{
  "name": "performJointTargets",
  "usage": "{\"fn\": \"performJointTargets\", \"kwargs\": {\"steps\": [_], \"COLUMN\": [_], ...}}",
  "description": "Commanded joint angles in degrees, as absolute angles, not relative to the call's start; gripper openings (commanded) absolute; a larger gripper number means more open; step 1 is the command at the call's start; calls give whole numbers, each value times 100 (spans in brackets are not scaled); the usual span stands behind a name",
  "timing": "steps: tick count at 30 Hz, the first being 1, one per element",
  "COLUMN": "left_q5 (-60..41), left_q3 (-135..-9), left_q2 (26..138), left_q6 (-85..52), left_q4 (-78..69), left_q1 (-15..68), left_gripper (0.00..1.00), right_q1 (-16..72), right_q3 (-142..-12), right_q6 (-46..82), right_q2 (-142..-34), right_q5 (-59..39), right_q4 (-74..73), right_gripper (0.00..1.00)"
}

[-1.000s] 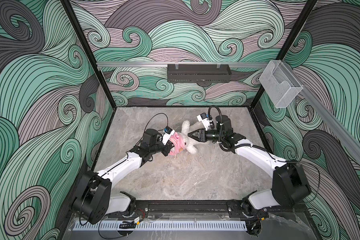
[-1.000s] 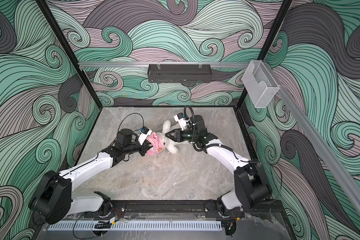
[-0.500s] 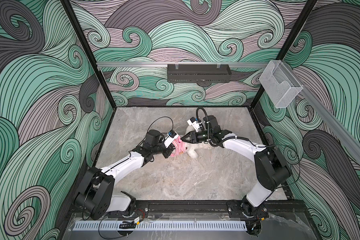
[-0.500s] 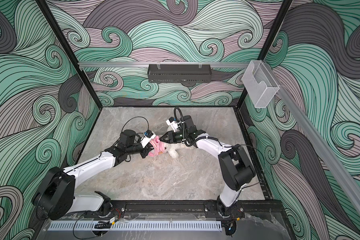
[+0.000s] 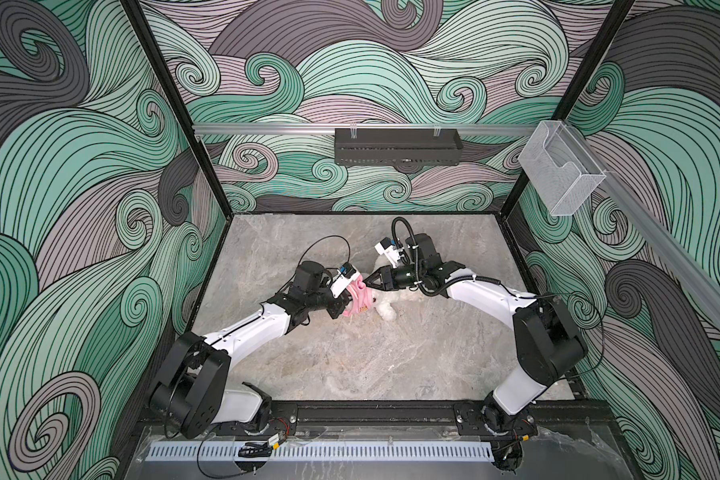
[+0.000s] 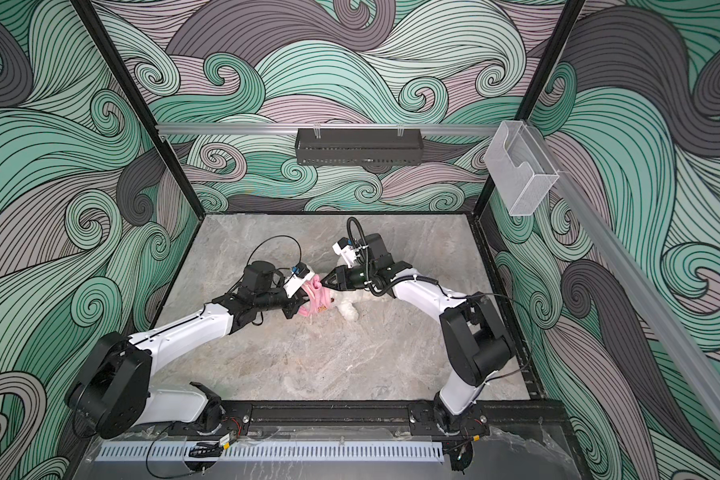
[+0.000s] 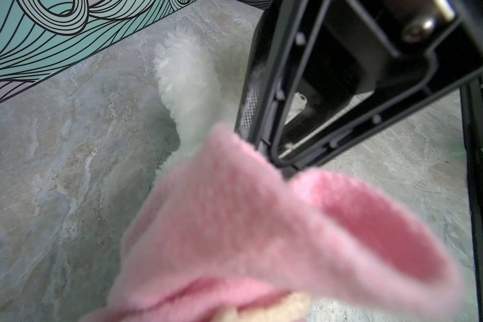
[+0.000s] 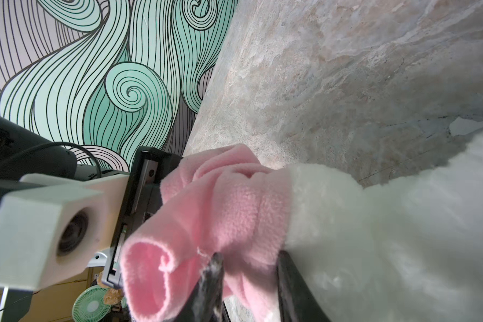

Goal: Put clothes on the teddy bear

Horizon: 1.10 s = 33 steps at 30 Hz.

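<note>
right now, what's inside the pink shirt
White plush of the teddy bear runs into the pink shirt at one opening; the rest sticks out. One sleeve mouth looks empty. How far the bear reaches inside, and which part, is hidden by bunched fabric.

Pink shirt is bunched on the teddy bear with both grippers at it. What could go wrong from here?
1. The left gripper grips the pink shirt and the right gripper is closing on it from the opposite side; a pull might slip the fleece from a jaw.
2. Nothing pins the teddy bear to the table, so it may drag along.
3. The right fingers sit against white fur and could pinch it.
</note>
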<state>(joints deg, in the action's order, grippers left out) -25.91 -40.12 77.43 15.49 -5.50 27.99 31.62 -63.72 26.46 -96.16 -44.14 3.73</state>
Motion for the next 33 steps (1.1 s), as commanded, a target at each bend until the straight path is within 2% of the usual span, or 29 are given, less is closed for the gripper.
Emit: {"fn": "performJointTargets", "kwargs": {"steps": [1, 3, 6, 10, 19, 26, 33], "left_q5": [-2576, -2549, -2488, -2497, -2965, -2506, -1967], "left_q3": [-4290, -4280, -4260, -4206, -3822, -3428, -3452], "left_q2": [7755, 7729, 7704, 7657, 7153, 6692, 6647], "left_q6": [1637, 1635, 1661, 1753, 1295, 649, 61], "left_q4": [-625, -604, -568, -528, -793, -1009, -883], "left_q1": [2839, 2849, 2861, 2891, 2923, 2925, 2910], "left_gripper": [0, 0, 0, 0, 0, 0, 0], "right_q1": [3322, 3311, 3215, 2886, 1787, 1251, 1307], "right_q3": [-6220, -6167, -6041, -5817, -4553, -3973, -3999], "right_q6": [2857, 2860, 2964, 3154, 3582, 3771, 3651], "right_q2": [-9693, -9691, -9564, -9268, -8906, -8912, -9031], "right_q5": [-4478, -4444, -4277, -3816, -2559, -2031, -2322], "right_q4": [115, 97, -56, -188, -627, -1160, -1810], "right_gripper": [27, 23, 10, 0, 0, 0, 0]}}
